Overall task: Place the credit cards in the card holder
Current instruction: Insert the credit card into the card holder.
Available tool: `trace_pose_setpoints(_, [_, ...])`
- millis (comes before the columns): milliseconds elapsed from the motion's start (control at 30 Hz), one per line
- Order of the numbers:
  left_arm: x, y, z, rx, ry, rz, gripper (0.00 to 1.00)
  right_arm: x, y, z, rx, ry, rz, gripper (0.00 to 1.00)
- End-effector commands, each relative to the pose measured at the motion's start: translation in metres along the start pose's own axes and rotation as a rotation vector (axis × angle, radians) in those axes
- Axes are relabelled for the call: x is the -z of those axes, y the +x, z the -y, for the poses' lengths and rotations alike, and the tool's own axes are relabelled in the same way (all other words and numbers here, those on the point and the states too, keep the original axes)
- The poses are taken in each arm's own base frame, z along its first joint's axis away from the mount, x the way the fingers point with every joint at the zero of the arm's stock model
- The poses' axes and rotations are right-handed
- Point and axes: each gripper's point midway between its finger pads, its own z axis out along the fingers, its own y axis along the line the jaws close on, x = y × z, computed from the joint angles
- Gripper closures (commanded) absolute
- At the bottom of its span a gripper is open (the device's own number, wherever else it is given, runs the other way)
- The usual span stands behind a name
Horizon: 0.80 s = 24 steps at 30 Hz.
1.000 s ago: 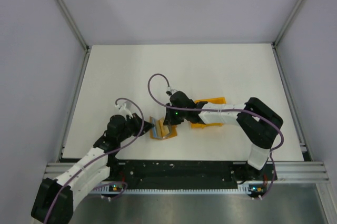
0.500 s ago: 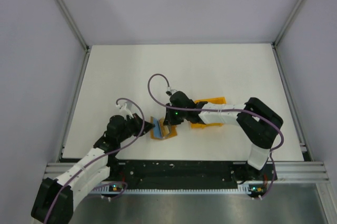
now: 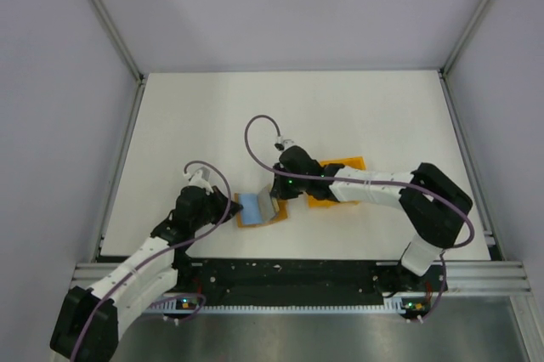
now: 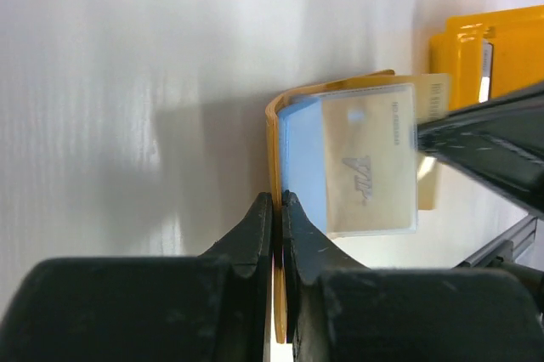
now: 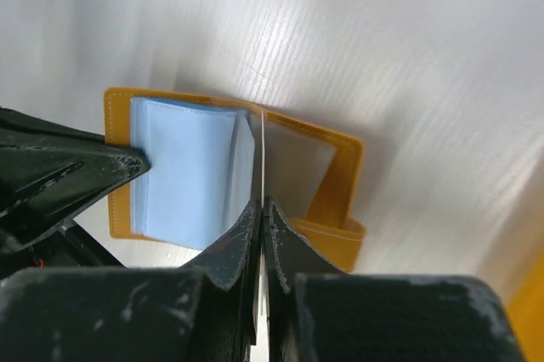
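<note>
wallet [image 3: 247, 223] lies open on the desk [image 3: 340, 115], near its front edge and between the two arms. the left fingers [image 4: 251, 239] are clenched on its near orange edge, pinning it in place. the blue card [image 3: 252, 206] lies flat against the inner face of the wallet's left half. from these views i cannot tell whether it is seated in a pocket or only resting there.

the grey card is already in a sleeve of the wallet; the gold card [image 4: 370, 158] is not yet in. the right fingers [image 5: 234, 247] grip it tightly by one edge and hold it at the wallet's fold. the right wrist view shows it edge-on as a thin pale line. the left wrist view shows it behind the grey card, with part of it reaching past the wallet's far edge. a yellow tray [image 3: 344, 162] sits just behind, partly under the right arm.

by my reading the task is a little past halfway: two cards are at or in the wallet, and another is gripped and lined up over the open inside. what seems left is to slide the gold card down into a pocket and let it go. the blue card may also need pushing fully home.
</note>
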Motion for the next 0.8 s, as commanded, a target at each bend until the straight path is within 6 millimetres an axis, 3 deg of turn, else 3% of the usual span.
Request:
trace_pose_setpoints(0, [0.001, -0.003, -0.013, 0.017, -0.081, 0.010, 1.00, 0.042, -0.048, 0.002, 0.040, 0.060, 0.189, 1.00])
trace_pose_setpoints(167, [0.000, -0.002, -0.009, 0.013, -0.061, 0.005, 1.00, 0.063, -0.061, 0.001, 0.051, 0.076, 0.245, 1.00])
trace_pose_setpoints(267, [0.000, 0.000, -0.011, 0.016, -0.066, -0.001, 1.00, 0.070, -0.060, -0.017, 0.044, -0.023, 0.241, 1.00])
trace_pose_setpoints(433, [-0.003, -0.002, -0.010, 0.015, -0.056, 0.015, 1.00, 0.041, -0.027, -0.039, -0.004, -0.189, 0.100, 1.00])
trace_pose_setpoints(533, [-0.004, -0.002, -0.010, 0.025, -0.057, 0.014, 0.90, 0.020, -0.009, -0.036, -0.059, -0.211, 0.039, 1.00])
trace_pose_setpoints(767, [-0.005, -0.001, -0.010, 0.048, -0.041, 0.023, 0.61, -0.002, 0.001, -0.040, -0.068, -0.246, -0.017, 1.00])
